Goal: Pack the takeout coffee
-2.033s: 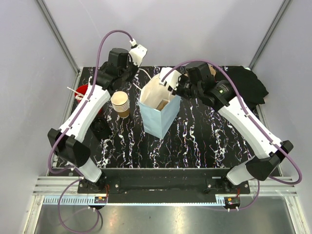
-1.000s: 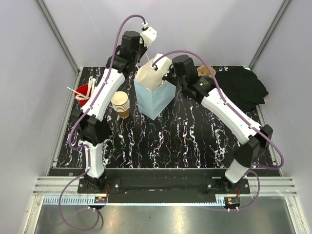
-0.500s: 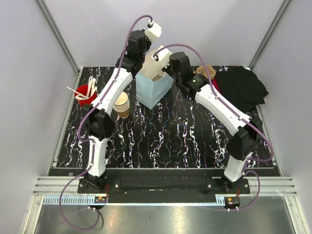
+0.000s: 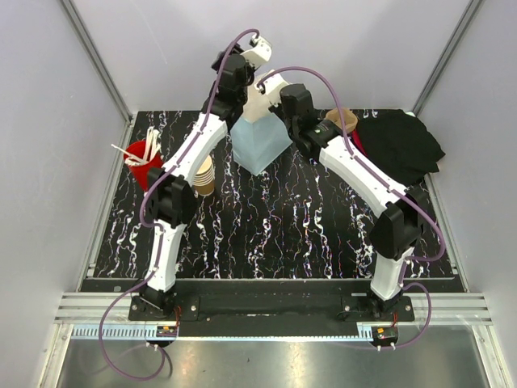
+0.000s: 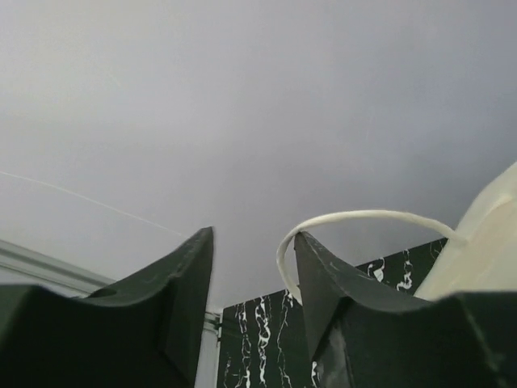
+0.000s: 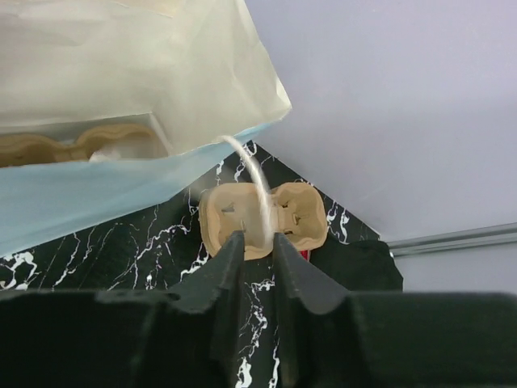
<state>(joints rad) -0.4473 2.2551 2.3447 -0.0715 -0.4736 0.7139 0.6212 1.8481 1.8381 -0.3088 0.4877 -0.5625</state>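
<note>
Top external view, takeout coffee: no single cup and no black lid can be made out in any view, so I cannot tell where it sits.
bag interior: the right wrist view looks past the cream lining at a tan moulded shape (image 6: pixel 48 145) lying inside, with a pale patch beside it. It is too blurred to name.
paper bag (image 4: pixel 258 141): pale blue outside. It is at the middle of the worktop's far edge, between the two wrists. Whether its base touches the worktop (image 4: pixel 275 226) cannot be told.
right gripper (image 6: pixel 258 236): the jaws are drawn almost together and pinch the white cord handle (image 6: pixel 246 174), which rises from between the fingertips to the bag's rim.
left gripper (image 5: pixel 252 238): the jaws stand wide apart and clamp nothing. The second cord handle (image 5: pixel 355 217) arcs over from the bag's edge and drops close against one finger (image 5: pixel 323 275), looped there rather than squeezed.
cup carrier (image 4: pixel 341 119): tan moulded pulp, flat on the worktop towards the far right corner, just beside the black cloth.
black cloth (image 4: pixel 400 141): crumpled in the far right corner.
stack of cups (image 4: pixel 203 174): nested tan cups standing left of the bag, partly under the left arm.
red container (image 4: pixel 141 153): by the left edge, holding white sticks.
</note>
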